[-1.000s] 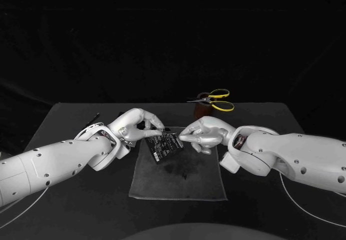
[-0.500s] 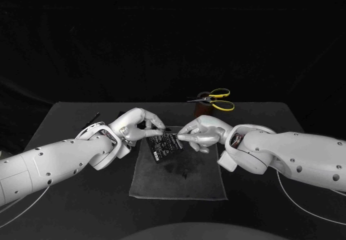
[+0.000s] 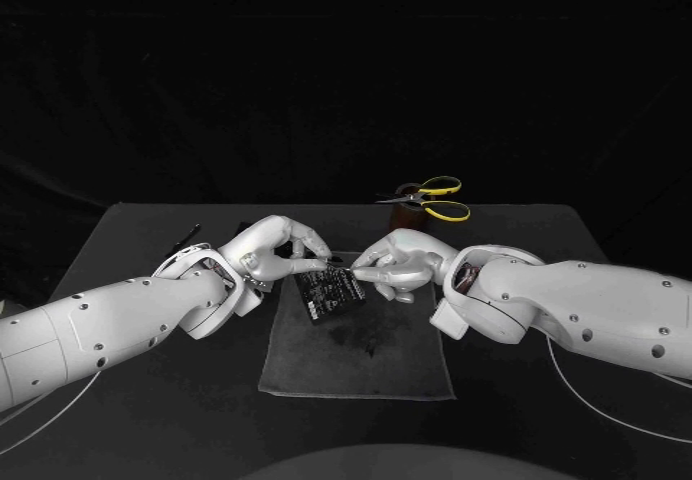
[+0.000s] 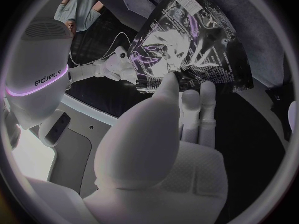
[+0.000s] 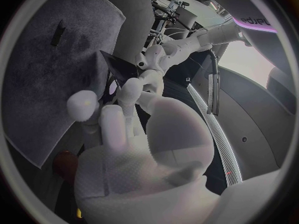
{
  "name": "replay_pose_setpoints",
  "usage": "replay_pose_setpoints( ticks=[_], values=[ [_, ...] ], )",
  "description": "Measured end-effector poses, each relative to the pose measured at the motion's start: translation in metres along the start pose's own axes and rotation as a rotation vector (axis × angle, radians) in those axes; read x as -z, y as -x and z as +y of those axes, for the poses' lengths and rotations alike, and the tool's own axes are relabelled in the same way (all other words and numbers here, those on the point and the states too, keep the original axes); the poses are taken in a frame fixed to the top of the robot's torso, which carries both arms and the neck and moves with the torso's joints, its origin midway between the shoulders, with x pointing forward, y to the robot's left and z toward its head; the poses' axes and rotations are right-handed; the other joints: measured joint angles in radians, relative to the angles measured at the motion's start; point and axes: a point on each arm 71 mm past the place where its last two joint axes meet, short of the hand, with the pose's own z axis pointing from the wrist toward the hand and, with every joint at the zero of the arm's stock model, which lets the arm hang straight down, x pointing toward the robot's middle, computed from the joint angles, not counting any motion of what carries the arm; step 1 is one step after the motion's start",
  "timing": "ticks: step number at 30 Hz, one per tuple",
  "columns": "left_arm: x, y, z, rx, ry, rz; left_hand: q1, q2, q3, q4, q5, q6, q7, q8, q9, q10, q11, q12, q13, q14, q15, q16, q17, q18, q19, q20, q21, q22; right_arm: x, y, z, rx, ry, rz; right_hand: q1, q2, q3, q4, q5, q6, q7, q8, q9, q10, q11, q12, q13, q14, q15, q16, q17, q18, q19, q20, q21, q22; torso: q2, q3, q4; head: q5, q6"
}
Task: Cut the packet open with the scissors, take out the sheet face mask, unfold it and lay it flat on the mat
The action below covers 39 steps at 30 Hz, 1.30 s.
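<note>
The left robot hand (image 3: 274, 255) and right robot hand (image 3: 397, 262) each pinch an edge of the packet (image 3: 329, 292), held between them above the mat (image 3: 361, 360). The scissors (image 3: 433, 198) rest beyond the right robot hand. With the mask not yet out, most of the task seems left to do.

Packet (image 3: 329, 292) up between left hand (image 3: 274, 250) and right hand (image 3: 394, 262), over the mat's (image 3: 356, 360) far end, scissors (image 3: 433, 199) behind them

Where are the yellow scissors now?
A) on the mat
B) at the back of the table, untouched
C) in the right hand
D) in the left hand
B: the scissors sit at the far side of the table, while the left hand and right hand both hold the packet over the mat.
</note>
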Motion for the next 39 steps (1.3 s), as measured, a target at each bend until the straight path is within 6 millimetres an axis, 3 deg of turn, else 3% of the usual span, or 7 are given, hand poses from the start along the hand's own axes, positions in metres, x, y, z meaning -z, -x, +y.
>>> replay_pose_setpoints(
  ticks=[18,23,39],
  values=[
    [0.002,0.002,0.005,-0.006,0.019,-0.001,-0.004,-0.004,0.000,0.000,0.000,-0.004,0.004,0.000,0.000,0.000,0.000,-0.004,0.000,0.002,0.002,0.000,0.002,0.000,0.000,0.000,0.000,0.001,0.006,0.001,0.001,0.024,0.004,-0.009,0.006,-0.006,-0.003,-0.003,0.000,0.002,0.001,0.000,0.000,-0.003,-0.003,0.000,0.005,0.001,-0.001,0.000,-0.001,-0.005,0.000,0.000,0.000,-0.001,0.000,0.0028,-0.0004,0.005,-0.002],
    [0.002,0.003,0.006,-0.006,0.024,-0.001,-0.004,-0.004,0.003,-0.003,0.000,-0.004,0.004,0.000,-0.001,0.000,0.000,-0.004,0.001,0.002,0.002,0.000,0.005,0.010,0.000,0.000,0.000,0.001,0.009,0.002,0.000,0.027,0.001,-0.010,0.006,-0.006,-0.006,-0.005,0.006,0.001,0.001,0.000,0.001,-0.003,-0.003,0.000,0.005,0.001,-0.001,0.000,-0.001,-0.005,0.000,0.000,0.000,-0.001,0.000,0.0028,-0.0012,0.004,-0.004],
    [0.001,0.002,0.006,-0.004,0.028,0.002,-0.004,-0.004,0.005,0.000,0.000,-0.004,0.004,-0.003,-0.001,0.000,0.000,-0.004,0.001,0.002,0.002,0.000,0.004,0.010,0.000,0.000,0.000,0.001,0.010,0.001,0.000,0.036,-0.005,0.000,0.006,-0.006,-0.006,-0.005,0.014,0.001,0.001,0.000,0.000,-0.003,-0.003,0.000,0.009,0.000,0.000,-0.002,-0.002,-0.005,0.000,0.000,0.000,-0.001,0.000,0.0008,0.0000,0.003,-0.006]
  ],
)
